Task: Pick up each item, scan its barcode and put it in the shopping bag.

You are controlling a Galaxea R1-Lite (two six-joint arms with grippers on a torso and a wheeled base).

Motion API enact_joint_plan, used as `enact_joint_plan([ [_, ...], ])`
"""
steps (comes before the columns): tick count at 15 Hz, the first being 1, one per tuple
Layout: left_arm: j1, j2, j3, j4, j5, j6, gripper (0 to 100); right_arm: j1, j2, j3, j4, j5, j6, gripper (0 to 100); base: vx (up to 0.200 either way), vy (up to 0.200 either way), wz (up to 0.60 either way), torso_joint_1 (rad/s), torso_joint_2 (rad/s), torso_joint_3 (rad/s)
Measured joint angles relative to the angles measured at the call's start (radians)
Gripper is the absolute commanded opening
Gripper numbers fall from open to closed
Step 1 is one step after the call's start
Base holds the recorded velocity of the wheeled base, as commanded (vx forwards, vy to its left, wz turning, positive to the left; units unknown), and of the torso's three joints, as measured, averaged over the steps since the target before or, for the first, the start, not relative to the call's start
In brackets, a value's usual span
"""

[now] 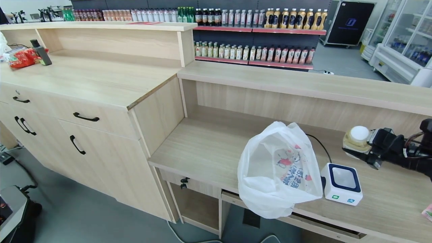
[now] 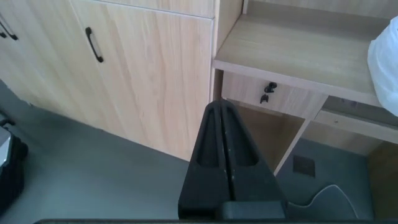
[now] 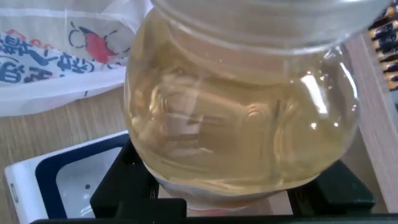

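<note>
A clear bottle of pale yellow liquid with a white cap is held upright in my right gripper, which is shut on it. It hangs just above the white barcode scanner on the lower counter. In the right wrist view the bottle is very close, with the scanner beneath it and the bag beside it. The white printed shopping bag stands open at the counter's front edge, left of the scanner. My left gripper is shut on nothing, held up in front of the counter.
Red snack packets and a dark bottle lie on the upper counter at far left. A pink item shows at the right edge. Behind the scanner a black cable runs back. Drink shelves line the back.
</note>
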Motion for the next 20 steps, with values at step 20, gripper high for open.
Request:
enact_joint_plan([
  [20, -0.001, 0.0, 0.0, 0.0, 0.0, 0.0, 0, 0.045, 0.18, -0.026, -0.079, 0.076, -0.079, 0, 0.0, 0.0, 0.0, 0.0, 0.0, 0.0],
])
